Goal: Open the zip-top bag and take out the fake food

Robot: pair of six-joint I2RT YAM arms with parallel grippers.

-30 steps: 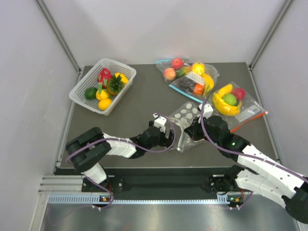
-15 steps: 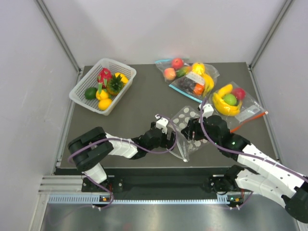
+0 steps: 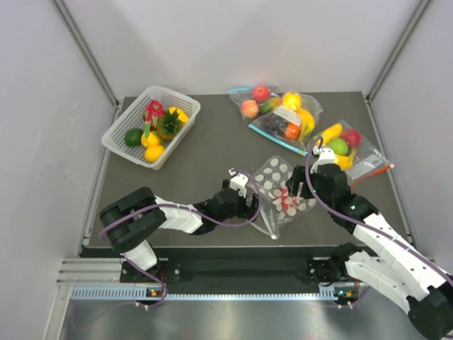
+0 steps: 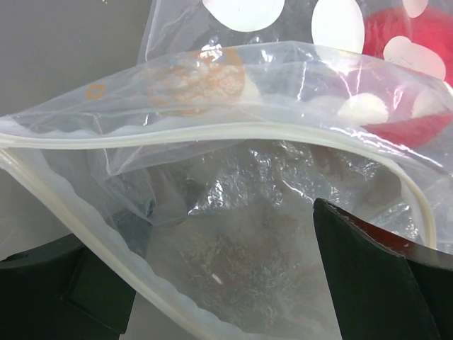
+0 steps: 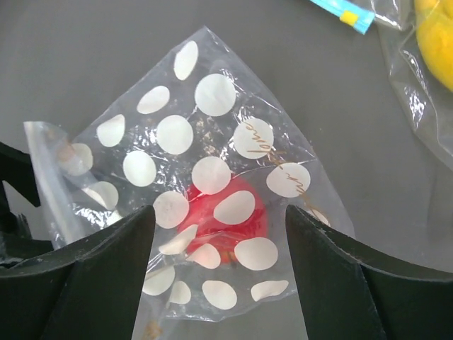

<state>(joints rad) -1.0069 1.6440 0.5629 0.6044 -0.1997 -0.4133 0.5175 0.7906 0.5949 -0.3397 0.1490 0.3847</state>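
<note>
Top external view puts the zip-top bag (image 3: 277, 209) on the table (image 3: 212, 159), toward its near edge and between the two arms. The bag's open mouth faces left, toward the left gripper (image 3: 248, 205), whose fingers stand spread right at the zip rim. The closed end lies to the right, under the right gripper (image 3: 304, 190), also spread and pinching nothing. A red piece (image 5: 225, 212) of fake food sits inside, nearer that closed end. The left arm likely has the direct way in.
</note>
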